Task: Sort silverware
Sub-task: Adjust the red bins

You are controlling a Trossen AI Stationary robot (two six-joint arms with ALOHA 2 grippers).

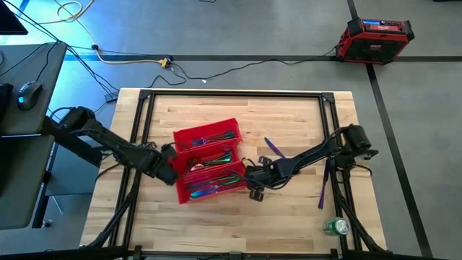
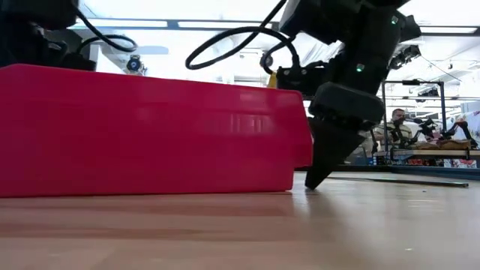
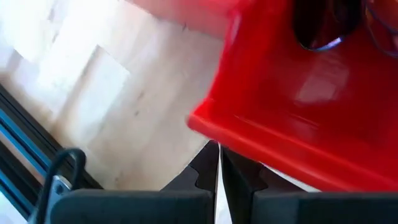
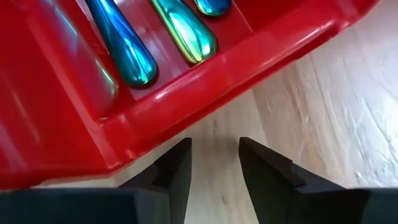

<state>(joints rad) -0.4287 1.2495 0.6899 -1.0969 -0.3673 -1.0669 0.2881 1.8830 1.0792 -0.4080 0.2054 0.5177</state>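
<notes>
A: From above, where's the silverware (image 1: 211, 165)?
B: Mostly in the red tray's (image 1: 206, 132) three compartments; two purple pieces (image 1: 274, 147) lie loose on the worktop (image 1: 216, 224) to the right — one beside the frame rail.
A: And the wrist views?
B: The right shows glossy teal and gold-green handles (image 4: 184, 30) up close; the right gripper (image 4: 214, 163) has fingers apart, empty, at the tray's edge. The left gripper (image 3: 217, 171) is pressed together (nothing between) at the tray's other side.
A: Any writing?
B: None legible.
</notes>
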